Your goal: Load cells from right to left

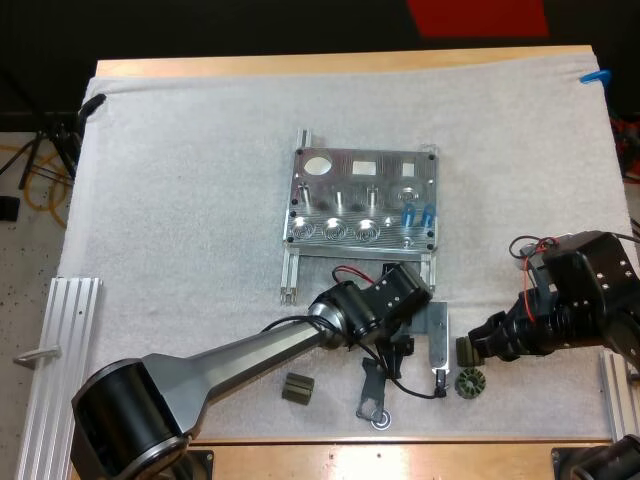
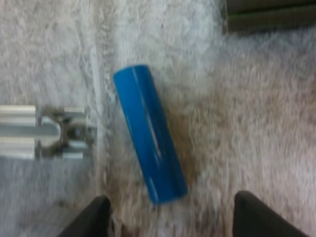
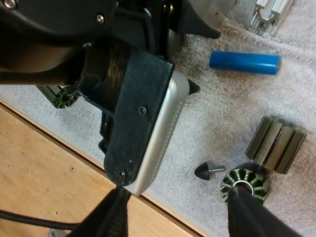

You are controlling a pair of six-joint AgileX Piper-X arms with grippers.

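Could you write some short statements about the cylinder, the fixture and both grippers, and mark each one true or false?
1. A blue cylinder lies flat on the mat. True.
2. The left gripper is shut on that cylinder. False: it is open, with its fingers apart and clear of the cylinder.
3. The fixture has blue pieces standing near its right side. True.
4. The right gripper holds a dark part. False: it is open and holds nothing; the round dark part lies on the mat by one finger.
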